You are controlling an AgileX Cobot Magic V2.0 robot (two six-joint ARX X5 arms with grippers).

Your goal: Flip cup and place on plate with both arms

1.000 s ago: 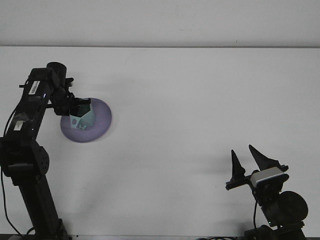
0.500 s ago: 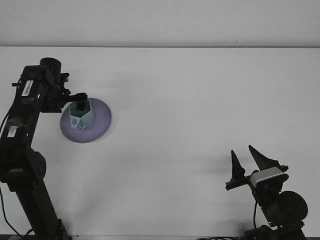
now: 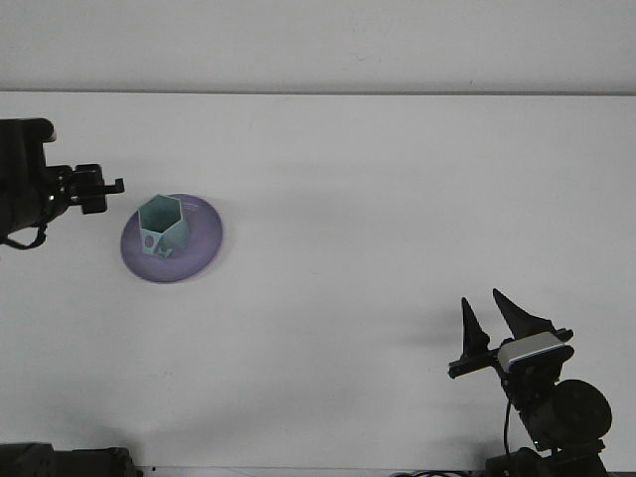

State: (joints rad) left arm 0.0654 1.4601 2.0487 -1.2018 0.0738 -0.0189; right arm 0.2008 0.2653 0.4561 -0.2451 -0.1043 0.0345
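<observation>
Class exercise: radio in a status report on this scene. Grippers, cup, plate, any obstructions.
Left gripper closed, clear of plate. Right gripper open, parked near front edge. Teal hexagonal cup upright on round purple plate. Nothing in the way.

The left arm [image 3: 30, 184] is cut off by the frame's edge.

A pale mint-green hexagonal cup [image 3: 163, 227], with a darker oval mark on its side facing 7 o'clock, stands on a plain lavender round plate [image 3: 204, 243]. The matte white table [image 3: 397, 219] has no pattern. The black left gripper [image 3: 99, 190] is at 9 o'clock. The black right gripper [image 3: 494, 320], at 5 o'clock, is empty.
</observation>
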